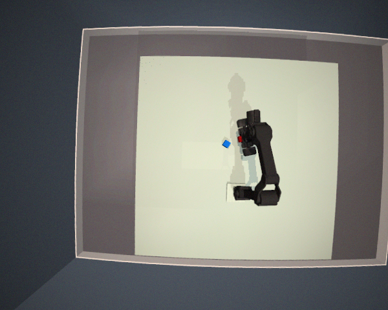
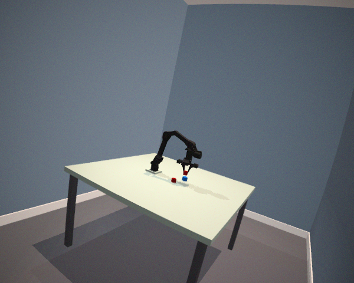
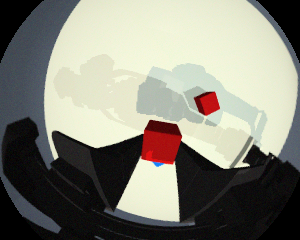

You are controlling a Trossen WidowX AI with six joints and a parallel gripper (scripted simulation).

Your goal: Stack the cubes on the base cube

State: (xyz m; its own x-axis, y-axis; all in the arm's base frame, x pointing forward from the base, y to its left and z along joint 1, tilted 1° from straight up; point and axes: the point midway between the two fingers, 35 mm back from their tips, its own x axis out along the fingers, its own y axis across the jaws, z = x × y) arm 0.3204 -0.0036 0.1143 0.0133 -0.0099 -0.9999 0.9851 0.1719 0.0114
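Two red cubes and one blue: gripper point(image 3: 162, 160) is part-closed on one red cube point(image 3: 161, 142), held level off the table, blue cube point(image 2: 184, 178) just below jaws, other red point(image 3: 206, 102) beyond them.

A pale green table point(image 2: 183, 213) stands on four dark legs point(image 2: 69, 210) near the room's corner. Behind the table rise blue-grey walls point(image 2: 79, 76). Beneath the table lies a grey-brown floor point(image 2: 116, 256), darkened by the table's shadow. A white baseboard point(image 2: 25, 213) runs along the walls, below the table's height.
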